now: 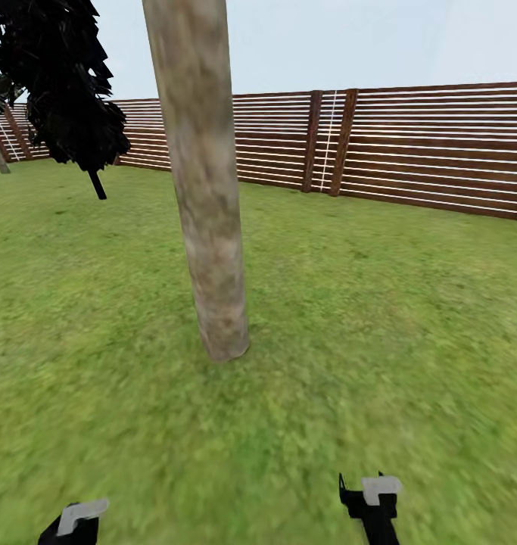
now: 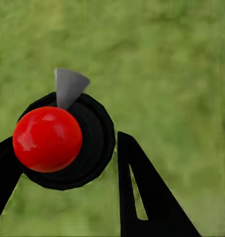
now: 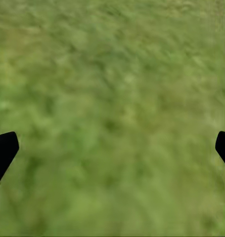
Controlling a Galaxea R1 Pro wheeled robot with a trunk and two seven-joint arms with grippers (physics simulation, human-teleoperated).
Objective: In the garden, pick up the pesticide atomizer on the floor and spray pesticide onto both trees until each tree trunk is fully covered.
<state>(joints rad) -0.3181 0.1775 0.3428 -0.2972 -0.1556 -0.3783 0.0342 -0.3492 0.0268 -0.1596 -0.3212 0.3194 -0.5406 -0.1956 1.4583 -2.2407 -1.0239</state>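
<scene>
A thick pale grey-brown tree trunk (image 1: 205,197) rises from the grass lawn (image 1: 364,325) straight ahead, its base a short way in front of both arms. In the left wrist view, the pesticide atomizer (image 2: 48,139) has a red round top, a black body and a grey nozzle tip. It sits between the black fingers of my left gripper (image 2: 63,143), which is shut on it. My left gripper (image 1: 70,526) is low at the near left. My right gripper (image 1: 373,503) is at the near right, and in its wrist view the right gripper (image 3: 112,148) is open above bare grass.
A brown slatted wooden fence (image 1: 409,144) runs across the back of the lawn. A dark bushy thin-stemmed tree (image 1: 69,98) stands at the far left. Open grass lies on both sides of the trunk.
</scene>
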